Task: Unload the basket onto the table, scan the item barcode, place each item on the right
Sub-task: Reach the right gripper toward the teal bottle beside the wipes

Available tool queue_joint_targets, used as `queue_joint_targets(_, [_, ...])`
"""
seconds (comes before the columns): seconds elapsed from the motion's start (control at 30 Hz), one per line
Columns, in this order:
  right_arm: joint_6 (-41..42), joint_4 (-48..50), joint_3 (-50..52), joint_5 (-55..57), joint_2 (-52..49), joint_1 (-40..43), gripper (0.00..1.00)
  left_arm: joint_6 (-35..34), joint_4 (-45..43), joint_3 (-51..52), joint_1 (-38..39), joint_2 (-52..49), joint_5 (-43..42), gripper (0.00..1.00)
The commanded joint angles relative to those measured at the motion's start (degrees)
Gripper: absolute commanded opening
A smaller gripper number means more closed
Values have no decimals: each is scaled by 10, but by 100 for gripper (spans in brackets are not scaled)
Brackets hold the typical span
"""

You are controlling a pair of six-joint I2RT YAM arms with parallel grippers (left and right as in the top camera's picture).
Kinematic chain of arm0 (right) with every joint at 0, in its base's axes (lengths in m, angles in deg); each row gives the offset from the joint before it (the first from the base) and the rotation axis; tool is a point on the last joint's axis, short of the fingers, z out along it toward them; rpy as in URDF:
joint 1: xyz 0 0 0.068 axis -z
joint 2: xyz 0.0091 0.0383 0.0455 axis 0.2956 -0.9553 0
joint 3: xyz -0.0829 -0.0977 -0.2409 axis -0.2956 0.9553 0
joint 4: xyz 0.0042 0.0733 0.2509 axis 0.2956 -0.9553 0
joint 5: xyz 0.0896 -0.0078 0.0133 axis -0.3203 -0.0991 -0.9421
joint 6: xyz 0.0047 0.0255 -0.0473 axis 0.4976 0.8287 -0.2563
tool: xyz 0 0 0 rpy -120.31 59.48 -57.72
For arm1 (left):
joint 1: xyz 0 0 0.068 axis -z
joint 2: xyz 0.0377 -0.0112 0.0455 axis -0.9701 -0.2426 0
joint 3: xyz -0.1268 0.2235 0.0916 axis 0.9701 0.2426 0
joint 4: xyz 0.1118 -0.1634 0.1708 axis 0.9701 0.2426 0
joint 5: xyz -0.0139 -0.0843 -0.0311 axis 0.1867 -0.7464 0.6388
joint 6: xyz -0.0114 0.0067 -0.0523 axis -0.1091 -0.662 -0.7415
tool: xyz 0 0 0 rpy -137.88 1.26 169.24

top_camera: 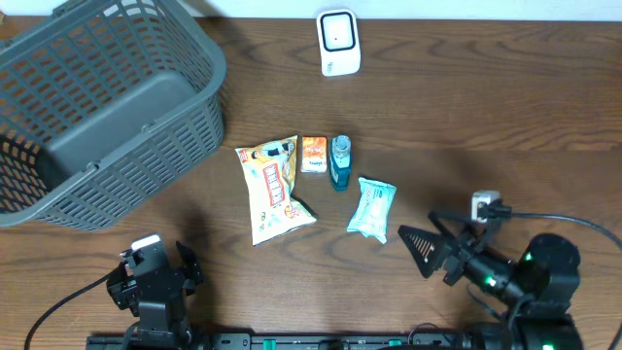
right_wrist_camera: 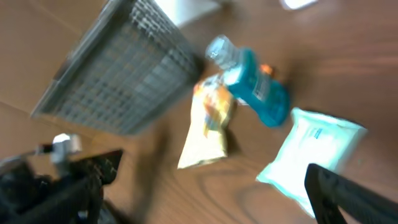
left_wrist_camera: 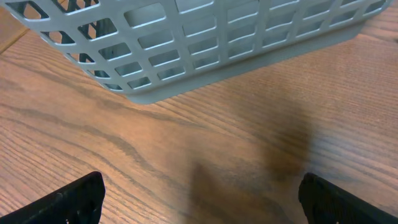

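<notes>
Four items lie in a loose row on the worktop (top_camera: 505, 117) near the middle of the overhead view. They are a yellow snack bag (top_camera: 272, 190), a small orange packet (top_camera: 313, 154), a blue bottle (top_camera: 339, 162) standing upright, and a pale blue wipes pack (top_camera: 372, 207). The orange packet sits between the bag and the bottle, close to both. The wipes pack lies a little apart, toward the lower right.

A white scanner (top_camera: 338, 43) stands at the top centre, well away from the items. A grey basket (top_camera: 146, 156) fills the upper left.

The left tool (top_camera: 154, 261) sits at the lower left with its jaws spread wide and nothing between them, and its camera looks at the basket wall. The right tool (top_camera: 426, 233) at the lower right is also wide open and empty. It points toward the wipes pack without touching it. Its camera view is blurred.
</notes>
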Motion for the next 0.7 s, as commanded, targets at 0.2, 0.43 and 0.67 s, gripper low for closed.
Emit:
queue_joint_targets(0.2, [-93,-84,-110,171,-62,-59,99,-7,25,10,1,4,-8,100])
queue_joint_targets(0.43, [-93,-96,-110,203,-63,-89,99,-7,25,10,1,4,-8,100])
queue_joint_targets(0.67, [-90,-97,-110,198,-63,-89,99,-7,25,11,1,4,-8,100])
